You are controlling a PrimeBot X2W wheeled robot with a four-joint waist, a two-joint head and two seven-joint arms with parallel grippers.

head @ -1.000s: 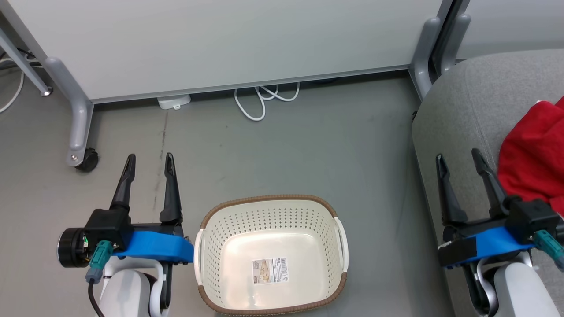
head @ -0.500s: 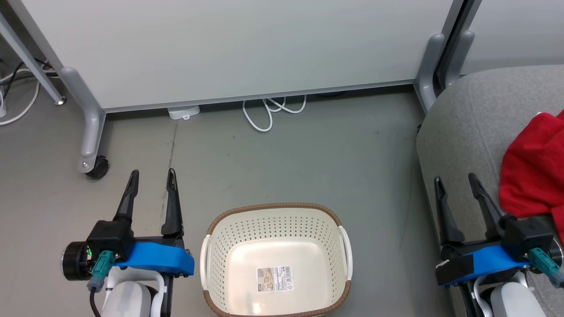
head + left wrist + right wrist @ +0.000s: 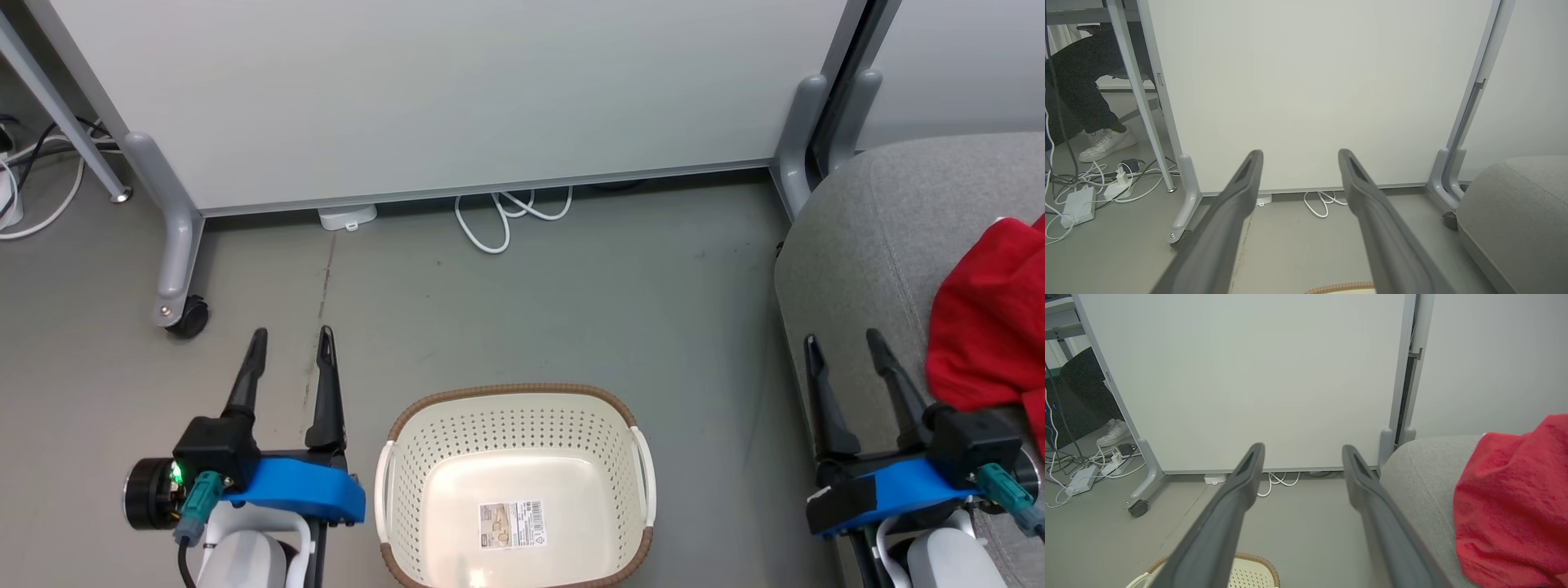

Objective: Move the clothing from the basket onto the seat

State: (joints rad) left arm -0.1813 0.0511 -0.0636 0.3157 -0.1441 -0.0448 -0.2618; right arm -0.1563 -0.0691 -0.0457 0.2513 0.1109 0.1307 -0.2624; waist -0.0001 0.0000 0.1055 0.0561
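Observation:
The cream basket [image 3: 633, 441] with its brown rim stands on the floor at the bottom centre, holding just a paper label; its rim [image 3: 1257, 559] also shows in the right wrist view. Red clothing [image 3: 992, 322] lies heaped on the grey seat [image 3: 865, 245] at the right, and appears again as red clothing [image 3: 1511, 506] on the seat [image 3: 1425, 477]. My left gripper [image 3: 292, 335] hangs open left of the basket, nothing between its fingers [image 3: 1241, 192]. My right gripper [image 3: 842, 336] stands open over the seat's left edge, just left of the clothing, not touching it.
A white partition panel [image 3: 441, 90] on grey castor legs [image 3: 175, 253] blocks the far side. White cables [image 3: 498, 220] and a small white adapter [image 3: 347, 217] lie at its foot. More cables and power bricks [image 3: 1081, 196] lie at left, beside a person's leg and white shoe [image 3: 1106, 141].
The head camera has tilted, so the whole picture has slid downward; basket and grippers sit lower in the head view. Both grippers stay open and empty.

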